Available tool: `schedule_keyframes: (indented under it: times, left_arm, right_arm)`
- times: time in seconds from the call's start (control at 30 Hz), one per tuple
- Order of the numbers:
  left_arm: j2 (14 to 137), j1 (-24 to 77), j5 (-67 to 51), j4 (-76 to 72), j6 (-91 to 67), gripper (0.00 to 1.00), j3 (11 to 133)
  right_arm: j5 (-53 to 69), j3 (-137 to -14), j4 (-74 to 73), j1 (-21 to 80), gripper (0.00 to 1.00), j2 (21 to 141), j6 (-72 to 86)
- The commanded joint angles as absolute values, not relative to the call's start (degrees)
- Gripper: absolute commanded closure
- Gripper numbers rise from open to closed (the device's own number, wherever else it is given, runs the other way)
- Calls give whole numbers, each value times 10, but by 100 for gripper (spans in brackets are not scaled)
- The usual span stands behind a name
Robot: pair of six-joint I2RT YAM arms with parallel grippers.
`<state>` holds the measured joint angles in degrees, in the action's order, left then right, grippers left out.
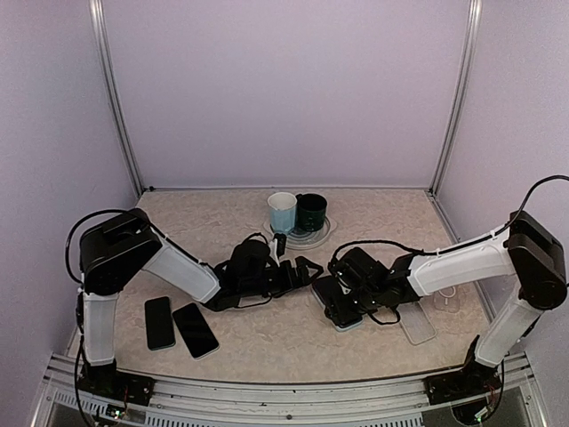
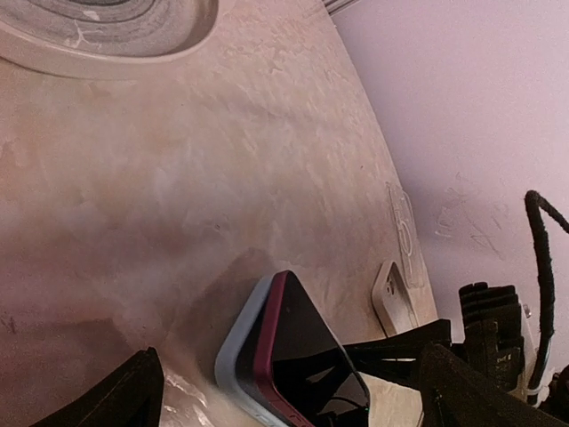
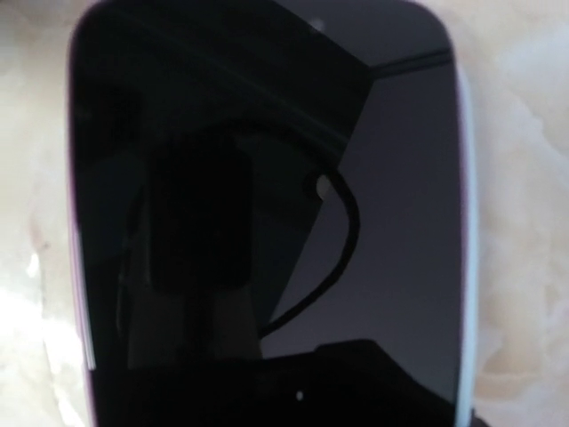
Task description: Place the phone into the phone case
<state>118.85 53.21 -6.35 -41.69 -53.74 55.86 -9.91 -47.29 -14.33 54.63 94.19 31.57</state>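
Near the middle of the table (image 1: pixel 267 351), a little to the right, the phone (image 2: pixel 307 342) lies screen up on the phone case (image 2: pixel 234 354). The left wrist view shows what the others do not: the phone's maroon side stands above the pale grey rim at the corner in view, so it is not sunk flush there. In that view the left arm's fingers (image 2: pixel 133 396) sit at the two bottom corners, spread wide, with the phone between and beyond them, not touched. From above, the left gripper (image 1: pixel 311 267) lies low just left of the phone, and the right gripper (image 1: pixel 345 298) rests over it, hiding most of it. The right wrist view is filled by the dark glass, with the case rim a pale line down the right edge. No view shows whether the right jaws are spread or pressed together. The top view shows two spare phones (image 1: pixel 178 326) side by side at the near left, a clear case (image 1: pixel 416 322) at the near right, and a pale blue cup (image 1: pixel 282 212) and a dark cup (image 1: pixel 311 212) on a plate (image 1: pixel 325 233) at the far centre.
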Motion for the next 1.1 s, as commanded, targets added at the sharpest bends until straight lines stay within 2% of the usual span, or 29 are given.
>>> schedule_keyframes:
  times: [0.0,0.23,0.43,0.57,0.73,0.87,0.97,1.0,1.03,1.07]
  left_arm:
    - [1205,541,-92,-450,-570,1,567]
    - [1237,551,-108,-467,-610,2,581]
    - [1246,553,-104,-460,-598,10,596]
    - [1251,554,-112,-472,-596,24,600]
    - [1255,553,-130,-491,-592,49,602]
    - [1256,554,-142,-497,-579,80,602]
    - [1262,548,-150,-494,-568,96,603]
    - [1264,545,-153,-490,-563,100,603]
    - [1265,542,-156,-484,-555,100,604]
    - [1264,540,-157,-479,-545,100,605]
  right_arm:
    - [-105,-450,-53,549,53,904,307]
    - [-118,-444,-36,549,54,896,310]
    - [-113,-429,11,549,54,862,293]
    - [-108,-426,21,549,54,860,284]
    - [-98,-428,25,551,54,868,280]
    - [-94,-424,35,551,54,878,280]
    - [-95,-422,37,550,53,895,279]
    - [-94,-421,36,550,52,897,279]
    - [-92,-420,36,550,49,897,279]
    - [-90,-420,35,549,43,894,278]
